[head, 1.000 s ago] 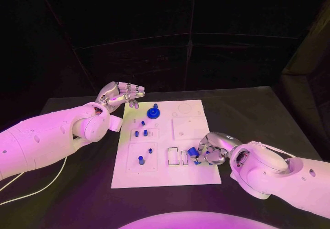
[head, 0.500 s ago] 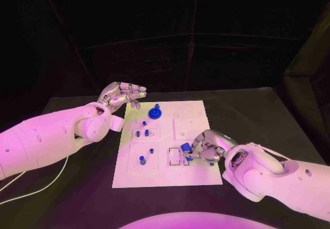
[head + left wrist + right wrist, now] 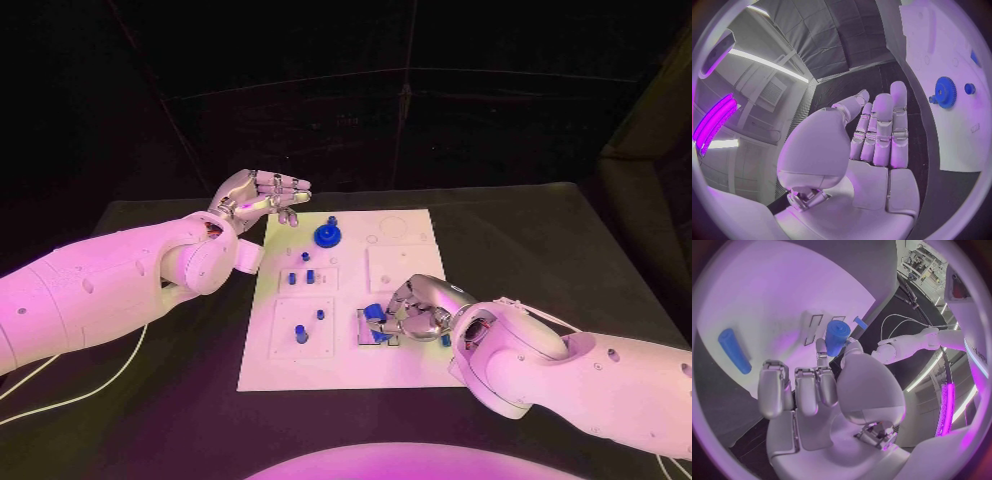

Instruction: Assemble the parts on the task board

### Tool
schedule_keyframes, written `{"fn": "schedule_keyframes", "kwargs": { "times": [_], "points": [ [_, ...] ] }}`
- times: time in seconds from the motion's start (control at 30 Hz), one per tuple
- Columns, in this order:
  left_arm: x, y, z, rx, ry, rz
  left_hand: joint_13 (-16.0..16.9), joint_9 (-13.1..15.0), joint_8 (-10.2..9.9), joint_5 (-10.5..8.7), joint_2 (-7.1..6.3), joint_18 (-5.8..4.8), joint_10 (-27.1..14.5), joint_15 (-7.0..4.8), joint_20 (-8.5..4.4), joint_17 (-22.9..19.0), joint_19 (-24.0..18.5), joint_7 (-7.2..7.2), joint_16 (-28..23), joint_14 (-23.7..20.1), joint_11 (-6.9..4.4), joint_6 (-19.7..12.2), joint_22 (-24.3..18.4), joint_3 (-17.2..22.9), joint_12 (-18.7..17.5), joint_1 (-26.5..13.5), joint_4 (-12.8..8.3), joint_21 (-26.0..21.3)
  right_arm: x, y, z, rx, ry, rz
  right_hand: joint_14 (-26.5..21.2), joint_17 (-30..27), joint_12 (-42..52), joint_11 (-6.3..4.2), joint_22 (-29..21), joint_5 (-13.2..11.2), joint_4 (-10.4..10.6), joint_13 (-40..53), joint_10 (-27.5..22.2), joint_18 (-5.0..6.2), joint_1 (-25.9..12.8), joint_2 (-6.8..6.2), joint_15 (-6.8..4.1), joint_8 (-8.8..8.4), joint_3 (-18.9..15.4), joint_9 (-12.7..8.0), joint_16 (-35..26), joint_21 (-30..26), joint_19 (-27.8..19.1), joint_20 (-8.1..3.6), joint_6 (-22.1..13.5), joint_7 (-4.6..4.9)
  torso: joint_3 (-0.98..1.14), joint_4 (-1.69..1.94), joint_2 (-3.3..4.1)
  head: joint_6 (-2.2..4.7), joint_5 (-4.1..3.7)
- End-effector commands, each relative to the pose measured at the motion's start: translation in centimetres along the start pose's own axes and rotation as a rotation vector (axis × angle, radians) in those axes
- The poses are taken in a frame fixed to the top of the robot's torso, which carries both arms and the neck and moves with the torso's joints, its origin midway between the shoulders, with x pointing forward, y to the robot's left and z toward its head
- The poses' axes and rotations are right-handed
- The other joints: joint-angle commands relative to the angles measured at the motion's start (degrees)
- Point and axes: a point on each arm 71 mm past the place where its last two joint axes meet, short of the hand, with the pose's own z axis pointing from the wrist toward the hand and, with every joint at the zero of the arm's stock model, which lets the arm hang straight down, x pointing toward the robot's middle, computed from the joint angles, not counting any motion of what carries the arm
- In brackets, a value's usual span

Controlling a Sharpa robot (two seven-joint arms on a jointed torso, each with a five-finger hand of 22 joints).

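Over the task board point(image 3: 411, 365), right hand point(image 3: 414, 310) pinching a blue part point(image 3: 374, 314), now carried leftward to the rectangular slots point(image 3: 366, 328); nearing insertion; left hand point(image 3: 260, 198) hovering, fingers loosely apart, holding nothing

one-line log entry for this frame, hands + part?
left hand: open, raised off board | right hand: pinching blue part over slots | task board: blue gear seated

One task board point(image 3: 404, 355), one blue gear point(image 3: 326, 237), two robot hands.
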Motion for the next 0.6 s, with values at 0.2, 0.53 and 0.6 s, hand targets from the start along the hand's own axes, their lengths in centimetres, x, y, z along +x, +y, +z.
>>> {"fn": "schedule_keyframes", "kwargs": {
  "times": [0.2, 0.53, 0.6],
  "points": [
    [0.22, -0.12, 0.11, 0.004, 0.012, -0.009, 0.03, 0.02, 0.4, 0.15, 0.58, 0.75, -0.3, 0.09, 0.27, -0.06, -0.27, 0.04, -0.09, -0.24, -0.1, -0.35, -0.06, -0.24, 0.21, -0.09, -0.05, -0.19, 0.42, 0.23, 0.27, 0.025, 0.038, -0.021, 4.01, 5.7, -0.66, -0.27, 0.35, -0.6, -0.04, 8.16, 2.52, -0.44, -1.07, 0.25, -0.31, -0.41, -0.68, 0.0, -0.1, 0.14, 0.18, -0.12, 0.49, 0.11, 0.05, -0.11, 0.01, -0.11, 0.14],
    [0.29, -0.09, 0.17, 0.003, 0.015, -0.01, 0.03, 0.02, 0.4, 0.15, 0.58, 0.75, -0.3, 0.09, 0.27, -0.06, -0.27, 0.04, -0.09, -0.24, -0.1, -0.35, -0.06, -0.24, 0.21, -0.09, -0.05, -0.19, 0.34, 0.37, 0.61, 0.021, 0.008, -0.009, 3.35, 2.61, -5.7, 0.36, -1.24, -23.96, 0.25, 4.15, 0.09, -0.12, -8.89, -3.69, 0.17, -2.31, -2.53, 0.06, -1.64, -0.86, -0.65, 0.22, -0.78, 0.78, 0.02, -0.06, -0.02, -0.07, 0.24],
    [0.29, -0.09, 0.18, 0.003, 0.014, -0.01, 0.03, 0.02, 0.4, 0.15, 0.58, 0.75, -0.3, 0.09, 0.27, -0.06, -0.27, 0.04, -0.09, -0.24, -0.1, -0.35, -0.06, -0.24, 0.21, -0.09, -0.05, -0.19, 0.3, 0.37, 0.64, 0.019, 0.001, -0.006, 3.14, 1.67, -8.97, 0.69, -2.11, -24.74, 0.31, 1.43, -1.54, 0.04, -10.78, -5.66, 0.36, -2.74, -0.75, 0.07, -2.17, -1.41, -1.11, 0.49, -1.43, 1.03, 0.02, -0.07, -0.01, -0.06, 0.26]
  ]
}}
